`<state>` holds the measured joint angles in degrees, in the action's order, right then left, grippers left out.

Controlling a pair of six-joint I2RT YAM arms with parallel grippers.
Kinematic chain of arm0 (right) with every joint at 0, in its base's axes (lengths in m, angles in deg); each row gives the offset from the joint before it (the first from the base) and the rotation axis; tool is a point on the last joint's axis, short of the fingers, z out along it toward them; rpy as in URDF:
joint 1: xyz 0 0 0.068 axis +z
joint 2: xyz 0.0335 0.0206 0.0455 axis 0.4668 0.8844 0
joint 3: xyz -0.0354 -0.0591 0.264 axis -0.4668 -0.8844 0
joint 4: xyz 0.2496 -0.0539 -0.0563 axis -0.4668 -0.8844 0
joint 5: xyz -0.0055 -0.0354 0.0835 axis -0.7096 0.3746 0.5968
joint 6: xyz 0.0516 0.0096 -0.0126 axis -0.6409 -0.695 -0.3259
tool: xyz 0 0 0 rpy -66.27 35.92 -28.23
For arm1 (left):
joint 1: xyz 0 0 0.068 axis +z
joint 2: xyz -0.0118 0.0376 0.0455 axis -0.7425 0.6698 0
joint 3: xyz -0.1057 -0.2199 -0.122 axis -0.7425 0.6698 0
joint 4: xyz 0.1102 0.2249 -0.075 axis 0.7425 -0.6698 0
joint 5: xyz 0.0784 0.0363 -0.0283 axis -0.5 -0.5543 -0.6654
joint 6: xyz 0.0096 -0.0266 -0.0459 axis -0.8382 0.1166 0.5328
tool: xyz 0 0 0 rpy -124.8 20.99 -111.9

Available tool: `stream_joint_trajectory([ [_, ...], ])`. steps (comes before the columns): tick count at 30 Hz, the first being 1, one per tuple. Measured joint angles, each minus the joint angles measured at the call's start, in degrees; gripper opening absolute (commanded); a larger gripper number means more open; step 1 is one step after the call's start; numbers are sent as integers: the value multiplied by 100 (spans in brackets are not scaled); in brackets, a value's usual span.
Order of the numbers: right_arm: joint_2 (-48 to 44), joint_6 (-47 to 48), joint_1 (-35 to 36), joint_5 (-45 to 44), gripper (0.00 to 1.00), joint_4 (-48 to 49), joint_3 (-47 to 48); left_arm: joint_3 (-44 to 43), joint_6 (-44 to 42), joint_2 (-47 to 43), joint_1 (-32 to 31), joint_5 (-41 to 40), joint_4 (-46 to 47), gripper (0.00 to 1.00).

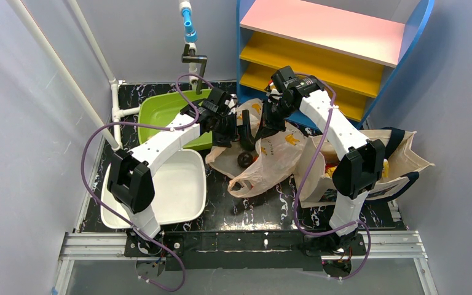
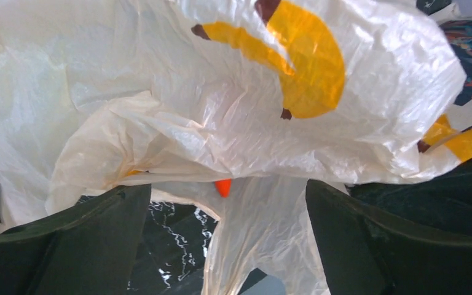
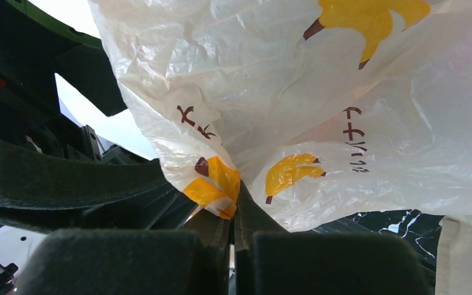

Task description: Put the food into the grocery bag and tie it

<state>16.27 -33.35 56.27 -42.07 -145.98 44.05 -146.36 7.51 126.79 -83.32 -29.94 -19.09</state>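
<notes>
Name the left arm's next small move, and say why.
Probably ease the left tool forward onto the loose fold of the grocery bag ahead of it and close. Its fingers stand wide apart with nothing pinched, while the right tool is shut on the bag's plastic; tying likely needs a grip on both sides.

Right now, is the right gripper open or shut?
Shut: the right gripper pinches a fold of the grocery bag, jaws together.
</notes>
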Motion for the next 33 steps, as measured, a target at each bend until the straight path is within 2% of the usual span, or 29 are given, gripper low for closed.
stream_joint_trajectory([
  [11,0,-7,0,0,1,-2,0,2,-256,-387,0,271,-31,98],
  [18,0,-31,0,-2,1,2,-63,85,-1346,-1270,0,118,-291,95],
  [22,0,-52,0,-7,1,4,-76,811,-2044,-2179,0,-94,-48,93],
  [27,-7,-105,0,-24,1,7,-98,2269,-2758,-3187,0,-271,708,89],
  [29,-7,-144,2,-28,1,7,-105,2706,-2973,-3340,0,-306,927,87],
  [33,-11,-201,2,-28,1,9,-107,2905,-3270,-3084,0,-352,1294,77],
])
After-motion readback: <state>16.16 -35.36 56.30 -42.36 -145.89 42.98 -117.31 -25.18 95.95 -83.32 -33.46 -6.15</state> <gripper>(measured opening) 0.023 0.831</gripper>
